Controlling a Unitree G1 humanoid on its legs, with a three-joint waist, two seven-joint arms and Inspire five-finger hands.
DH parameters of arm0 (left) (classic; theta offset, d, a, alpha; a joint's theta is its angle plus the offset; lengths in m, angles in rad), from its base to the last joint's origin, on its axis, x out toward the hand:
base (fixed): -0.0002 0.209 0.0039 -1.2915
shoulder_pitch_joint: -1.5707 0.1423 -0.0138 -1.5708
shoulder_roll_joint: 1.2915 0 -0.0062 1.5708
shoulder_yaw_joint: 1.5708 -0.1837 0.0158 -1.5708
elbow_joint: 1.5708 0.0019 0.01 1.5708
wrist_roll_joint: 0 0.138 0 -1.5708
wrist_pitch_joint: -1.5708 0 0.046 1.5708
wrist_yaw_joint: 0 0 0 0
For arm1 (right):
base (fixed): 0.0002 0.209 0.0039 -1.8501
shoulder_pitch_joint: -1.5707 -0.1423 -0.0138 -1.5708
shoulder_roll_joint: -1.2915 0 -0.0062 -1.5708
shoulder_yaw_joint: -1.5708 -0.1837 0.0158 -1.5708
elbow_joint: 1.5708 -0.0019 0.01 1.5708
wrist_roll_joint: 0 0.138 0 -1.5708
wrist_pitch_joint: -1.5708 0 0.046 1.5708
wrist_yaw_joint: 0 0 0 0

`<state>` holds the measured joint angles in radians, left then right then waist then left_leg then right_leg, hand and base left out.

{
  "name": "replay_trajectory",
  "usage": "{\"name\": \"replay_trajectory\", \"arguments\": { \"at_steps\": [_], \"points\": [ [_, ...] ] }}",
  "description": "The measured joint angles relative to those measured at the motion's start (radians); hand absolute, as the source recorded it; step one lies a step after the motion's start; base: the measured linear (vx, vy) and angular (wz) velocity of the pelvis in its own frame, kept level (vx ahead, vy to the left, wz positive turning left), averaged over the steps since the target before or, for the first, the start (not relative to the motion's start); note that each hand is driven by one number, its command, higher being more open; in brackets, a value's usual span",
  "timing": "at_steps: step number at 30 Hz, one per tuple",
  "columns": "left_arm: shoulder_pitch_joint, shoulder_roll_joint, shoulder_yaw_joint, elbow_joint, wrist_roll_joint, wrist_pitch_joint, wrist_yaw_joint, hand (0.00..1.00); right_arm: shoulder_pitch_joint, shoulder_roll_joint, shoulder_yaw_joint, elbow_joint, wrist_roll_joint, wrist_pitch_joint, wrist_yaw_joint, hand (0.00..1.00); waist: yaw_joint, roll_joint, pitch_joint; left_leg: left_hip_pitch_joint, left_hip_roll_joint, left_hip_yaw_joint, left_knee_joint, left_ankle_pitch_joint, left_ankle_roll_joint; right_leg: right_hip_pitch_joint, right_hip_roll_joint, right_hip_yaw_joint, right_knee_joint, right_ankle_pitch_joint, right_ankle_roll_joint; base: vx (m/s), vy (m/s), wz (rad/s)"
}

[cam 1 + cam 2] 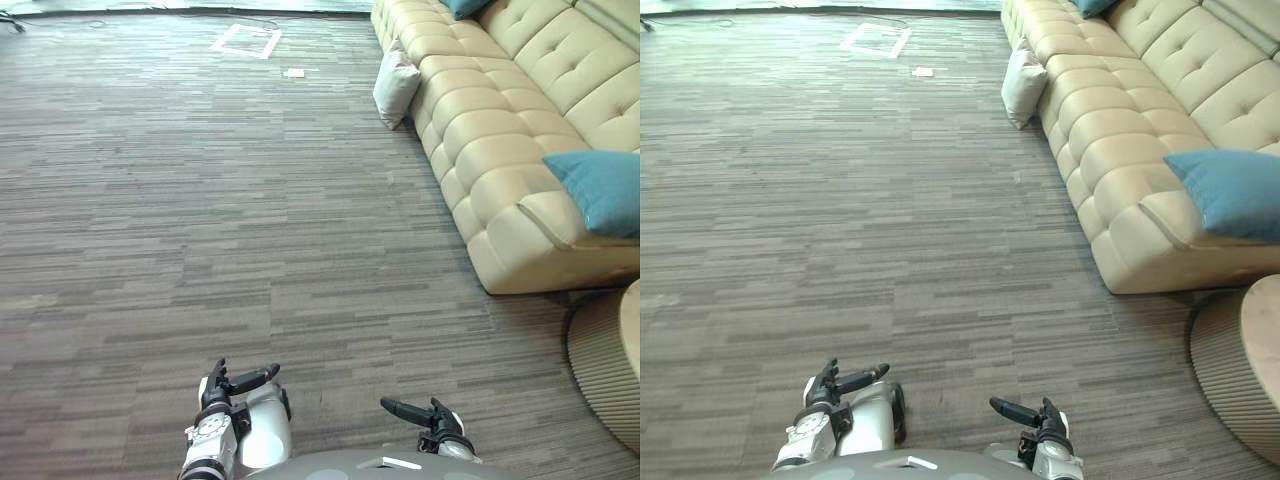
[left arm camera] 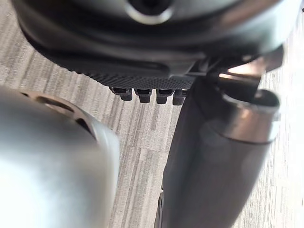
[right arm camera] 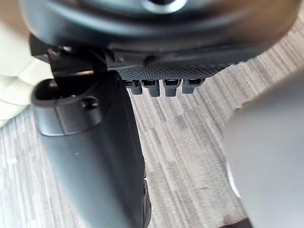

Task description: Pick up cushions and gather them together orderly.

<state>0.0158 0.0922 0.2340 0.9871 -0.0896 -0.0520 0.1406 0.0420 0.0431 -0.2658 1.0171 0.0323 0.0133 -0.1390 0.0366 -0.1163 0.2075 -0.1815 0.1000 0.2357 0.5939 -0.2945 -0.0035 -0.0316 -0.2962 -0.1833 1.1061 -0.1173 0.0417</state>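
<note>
A white cushion (image 1: 395, 88) stands on the carpet, leaning against the front of the beige sofa (image 1: 480, 130) far ahead on the right. A teal cushion (image 1: 603, 190) lies on the sofa's near seat, and the corner of another teal cushion (image 1: 465, 7) shows at the sofa's far end. My left hand (image 1: 228, 384) and right hand (image 1: 432, 414) hang low at the view's near edge, far from all cushions. Both are open and hold nothing; in the wrist views the left hand (image 2: 142, 52) and right hand (image 3: 156, 47) have only carpet past their fingers, save for a bit of the beige sofa in the right wrist view.
A round ribbed table or stool (image 1: 605, 365) stands at the near right, beside the sofa's end. A white tape square (image 1: 247, 40) and a small white scrap (image 1: 294, 72) lie on the far carpet. Grey striped carpet (image 1: 200, 220) stretches wide to the left and ahead.
</note>
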Motion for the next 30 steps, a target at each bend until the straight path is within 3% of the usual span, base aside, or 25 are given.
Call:
{"name": "replay_trajectory", "arguments": {
  "at_steps": [2, 4, 6, 7, 8, 9, 10, 11, 12, 13, 14, 15, 16, 17, 18, 19, 20, 22, 25, 26, 27, 28, 29, 30],
  "points": [
    [0.009, 0.001, -0.023, 0.012, 0.003, 0.006, 0.005, 1.00, 0.000, -0.018, 0.019, -0.009, -0.003, -0.017, 0.012, 1.00, -0.002, 0.020, -0.001, 0.126, -0.002, -0.007, -0.078, -0.037, -0.004, -0.094, 0.011, -0.017, 0.077, -0.059, -0.021, 0.53, 0.075, 0.16],
    [0.015, -0.003, -0.045, 0.035, 0.004, 0.010, 0.003, 1.00, 0.000, -0.027, 0.016, -0.035, -0.002, -0.027, 0.011, 1.00, -0.021, 0.043, -0.004, 0.220, 0.001, -0.020, -0.176, -0.034, -0.011, -0.186, 0.038, -0.064, 0.012, -0.112, -0.024, 0.63, 0.021, 0.24],
    [0.010, -0.019, -0.068, 0.063, 0.006, 0.019, 0.000, 1.00, -0.013, -0.045, 0.012, -0.067, 0.008, -0.038, 0.013, 1.00, -0.047, 0.077, 0.011, 0.350, 0.025, -0.032, -0.297, -0.032, -0.016, -0.312, 0.099, -0.107, -0.239, -0.141, -0.033, 0.60, -0.098, 0.35],
    [0.010, -0.021, -0.071, 0.065, 0.014, 0.021, -0.001, 1.00, -0.014, -0.046, 0.009, -0.075, 0.010, -0.037, 0.013, 1.00, -0.051, 0.082, 0.012, 0.373, 0.033, -0.032, -0.315, -0.033, -0.018, -0.323, 0.111, -0.119, -0.324, -0.133, -0.023, 0.76, -0.221, 0.53],
    [0.010, -0.016, -0.093, 0.067, 0.024, 0.018, -0.007, 1.00, -0.008, -0.049, 0.008, -0.081, 0.009, -0.039, 0.012, 1.00, -0.057, 0.075, 0.014, 0.431, 0.037, -0.038, -0.361, -0.040, -0.030, -0.335, 0.129, -0.114, -0.580, -0.060, 0.013, 0.66, -0.228, 0.53],
    [0.009, -0.012, -0.098, 0.069, 0.024, 0.018, -0.010, 1.00, -0.009, -0.050, 0.007, -0.081, 0.012, -0.038, 0.015, 1.00, -0.061, 0.073, 0.015, 0.449, 0.039, -0.045, -0.370, -0.046, -0.040, -0.334, 0.129, -0.112, -0.593, 0.017, -0.004, 0.83, -0.293, 0.69],
    [0.009, -0.033, -0.099, 0.080, 0.035, 0.018, -0.020, 1.00, -0.017, -0.073, 0.001, -0.071, 0.006, -0.032, 0.016, 1.00, -0.055, 0.108, 0.005, 0.496, 0.075, -0.060, -0.394, -0.035, -0.063, -0.316, 0.155, -0.132, -0.532, 0.023, -0.085, 0.59, -0.214, 0.43],
    [0.008, -0.039, -0.099, 0.075, 0.046, 0.017, -0.025, 1.00, -0.021, -0.078, 0.000, -0.071, 0.005, -0.035, 0.015, 1.00, -0.053, 0.114, 0.005, 0.501, 0.081, -0.057, -0.386, -0.012, -0.084, -0.319, 0.152, -0.134, -0.490, -0.024, -0.092, 0.72, -0.270, 0.37],
    [0.009, -0.044, -0.095, 0.074, 0.055, 0.017, -0.028, 1.00, -0.024, -0.077, -0.002, -0.067, 0.005, -0.033, 0.014, 1.00, -0.054, 0.116, 0.005, 0.513, 0.088, -0.060, -0.359, 0.021, -0.122, -0.313, 0.143, -0.138, -0.429, -0.092, -0.101, 0.68, -0.280, 0.16],
    [0.010, -0.050, -0.087, 0.074, 0.055, 0.017, -0.027, 1.00, -0.025, -0.072, -0.014, -0.068, 0.008, -0.024, 0.016, 1.00, -0.058, 0.121, 0.004, 0.489, 0.105, -0.079, -0.270, 0.035, -0.127, -0.291, 0.146, -0.147, -0.410, -0.142, -0.103, 0.65, -0.279, 0.22],
    [0.010, -0.053, -0.068, 0.073, 0.055, 0.017, -0.026, 1.00, -0.025, -0.068, -0.017, -0.068, 0.008, -0.023, 0.016, 1.00, -0.065, 0.129, 0.001, 0.431, 0.131, -0.113, -0.120, 0.054, -0.142, -0.261, 0.156, -0.164, -0.413, -0.172, -0.103, 0.58, -0.273, 0.25],
    [0.010, -0.059, -0.040, 0.062, 0.053, 0.018, -0.028, 1.00, -0.024, -0.062, -0.017, -0.068, 0.008, -0.021, 0.017, 1.00, -0.071, 0.136, 0.001, 0.342, 0.158, -0.159, 0.079, 0.125, -0.165, -0.218, 0.174, -0.178, -0.429, -0.197, -0.104, 0.61, -0.259, 0.17],
    [0.017, -0.069, -0.008, 0.040, 0.049, 0.018, -0.028, 1.00, -0.018, -0.055, -0.017, -0.070, 0.006, -0.015, 0.017, 1.00, -0.066, 0.144, 0.004, 0.241, 0.193, -0.191, 0.324, 0.181, -0.216, -0.158, 0.204, -0.183, -0.463, -0.213, -0.110, 0.50, -0.205, -0.04],
    [0.027, -0.073, 0.007, 0.023, 0.038, 0.018, -0.027, 1.00, -0.015, -0.058, -0.012, -0.069, 0.008, -0.014, 0.019, 1.00, -0.061, 0.149, 0.006, 0.179, 0.225, -0.179, 0.478, 0.181, -0.215, -0.108, 0.231, -0.180, -0.496, -0.219, -0.116, 0.48, -0.113, -0.29],
    [0.039, -0.073, 0.028, 0.002, 0.026, 0.015, -0.023, 1.00, -0.008, -0.056, -0.004, -0.069, 0.008, -0.014, 0.016, 1.00, -0.053, 0.149, 0.008, 0.116, 0.258, -0.137, 0.605, 0.162, -0.183, -0.037, 0.259, -0.170, -0.544, -0.228, -0.126, 0.47, -0.030, -0.31],
    [0.041, -0.063, 0.027, -0.025, 0.012, 0.016, -0.015, 1.00, 0.003, -0.047, 0.004, -0.068, 0.010, -0.014, 0.008, 1.00, -0.045, 0.129, 0.011, 0.035, 0.262, -0.086, 0.645, 0.123, -0.119, 0.048, 0.265, -0.163, -0.607, -0.241, -0.126, 0.56, -0.032, -0.22],
    [0.040, -0.058, 0.026, -0.029, 0.011, 0.011, -0.016, 1.00, 0.006, -0.044, 0.004, -0.060, 0.010, -0.014, 0.005, 1.00, -0.043, 0.120, 0.011, 0.007, 0.257, -0.062, 0.627, 0.105, -0.108, 0.075, 0.264, -0.160, -0.632, -0.240, -0.122, 0.45, -0.015, -0.15],
    [0.037, -0.048, 0.026, -0.046, 0.010, 0.000, -0.017, 1.00, 0.007, -0.041, 0.013, -0.042, 0.013, -0.009, 0.004, 1.00, -0.038, 0.107, 0.009, -0.102, 0.236, 0.026, 0.459, 0.045, -0.066, 0.162, 0.260, -0.134, -0.723, -0.235, -0.105, 0.46, 0.046, -0.28],
    [0.031, -0.037, 0.026, -0.057, 0.006, -0.007, -0.016, 1.00, 0.005, -0.036, 0.014, -0.036, 0.012, -0.001, 0.001, 1.00, -0.034, 0.086, 0.022, -0.155, 0.159, 0.079, 0.159, 0.048, -0.055, 0.242, 0.223, -0.116, -0.783, -0.234, -0.099, 0.46, 0.131, -0.29],
    [0.028, -0.040, 0.017, -0.055, 0.002, -0.012, -0.015, 1.00, 0.002, -0.042, 0.014, -0.017, 0.012, -0.001, -0.003, 1.00, -0.030, 0.086, 0.024, -0.160, 0.098, 0.078, -0.094, 0.131, -0.062, 0.288, 0.206, -0.092, -0.814, -0.238, -0.092, 0.64, 0.279, -0.50],
    [0.027, -0.043, 0.008, -0.052, -0.003, -0.013, -0.017, 1.00, 0.002, -0.053, 0.016, -0.013, 0.012, -0.001, -0.005, 1.00, -0.017, 0.101, 0.024, -0.160, 0.078, 0.056, -0.213, 0.250, -0.051, 0.318, 0.210, -0.060, -0.836, -0.248, -0.077, 0.68, 0.312, -0.49],
    [0.026, -0.042, 0.007, -0.049, -0.006, -0.014, -0.017, 1.00, 0.002, -0.055, 0.018, -0.009, 0.012, -0.001, -0.006, 1.00, -0.011, 0.101, 0.023, -0.153, 0.074, 0.046, -0.213, 0.286, -0.051, 0.325, 0.212, -0.046, -0.841, -0.252, -0.070, 0.58, 0.262, -0.51],
    [0.003, -0.017, -0.002, -0.032, -0.012, -0.013, -0.015, 1.00, -0.016, -0.036, 0.051, 0.024, 0.012, 0.000, -0.006, 1.00, -0.007, 0.065, 0.016, -0.152, 0.039, 0.052, -0.179, 0.276, -0.008, 0.333, 0.177, 0.016, -0.851, -0.237, -0.066, 0.57, 0.230, -0.26],
    [-0.004, -0.008, -0.016, -0.021, -0.012, -0.012, -0.014, 1.00, -0.020, -0.035, 0.057, 0.026, 0.008, 0.000, 0.002, 1.00, -0.010, 0.059, 0.013, -0.175, 0.036, 0.047, -0.125, 0.227, 0.006, 0.307, 0.165, 0.047, -0.802, -0.208, -0.037, 0.55, 0.244, -0.19]
  ]
}}
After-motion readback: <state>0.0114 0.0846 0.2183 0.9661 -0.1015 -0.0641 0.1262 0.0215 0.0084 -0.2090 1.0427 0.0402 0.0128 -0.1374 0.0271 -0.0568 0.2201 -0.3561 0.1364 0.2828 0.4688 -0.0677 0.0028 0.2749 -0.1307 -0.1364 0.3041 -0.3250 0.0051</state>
